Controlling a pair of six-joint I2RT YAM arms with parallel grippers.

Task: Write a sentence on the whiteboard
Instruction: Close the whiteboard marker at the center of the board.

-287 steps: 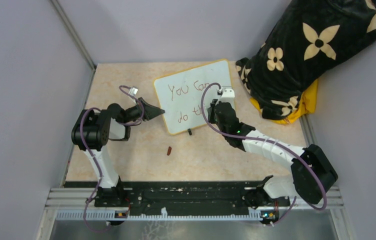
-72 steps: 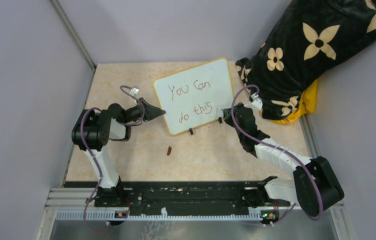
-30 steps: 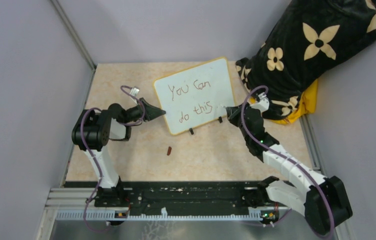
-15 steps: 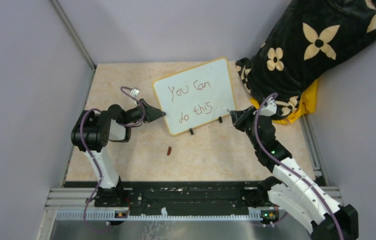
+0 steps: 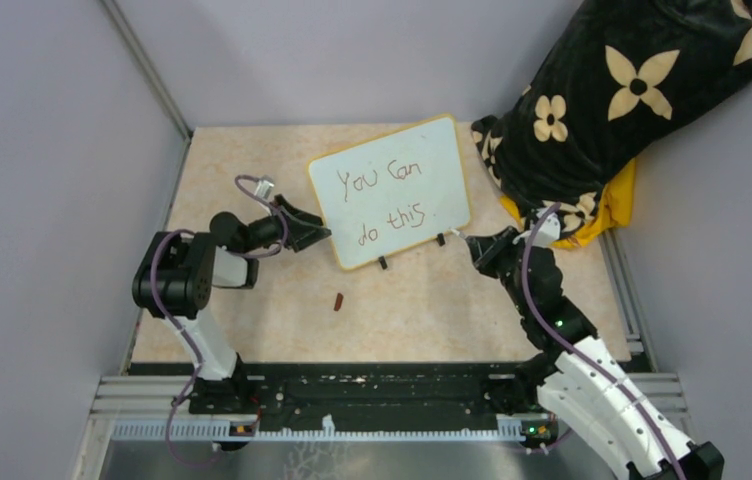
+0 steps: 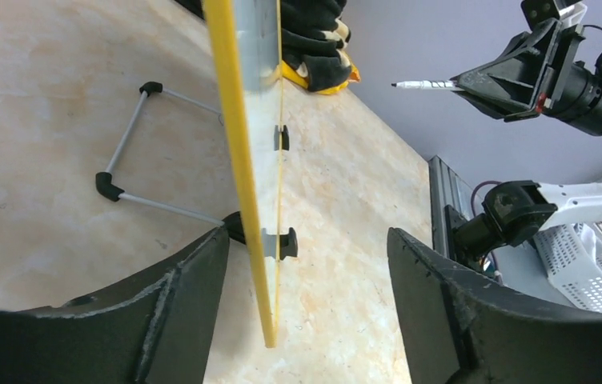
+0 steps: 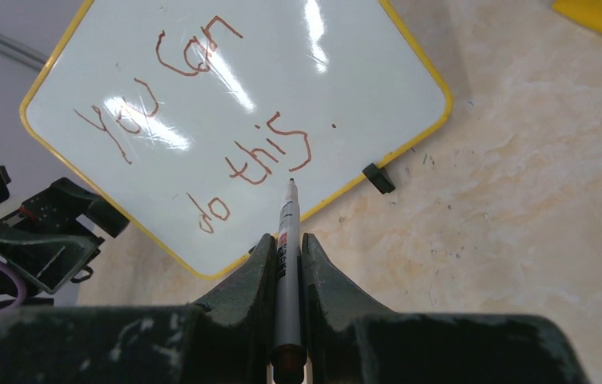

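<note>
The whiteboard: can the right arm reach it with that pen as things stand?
Probably yes. The right end effector is shut on the marker, whose tip points at the whiteboard from close by, with nothing between. The left end effector stands open astride the board's opposite edge, clear of the pen's path.

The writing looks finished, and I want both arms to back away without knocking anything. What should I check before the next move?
1. Sentence complete on the whiteboard: ok, it reads "You Can do this" with a dot after it.
2. Marker tip off the whiteboard: ok, it hangs in the air, apart from it.
3. Right gripper holding the marker: ok, shut on it.
4. Left gripper released: ok, jaws open.
5. Left gripper clear of the whiteboard: not ok, the edge sits between its fingers, so backing straight out seems safest.
6. Marker capped: not ok, tip bare; a small red piece lies on the table.
</note>
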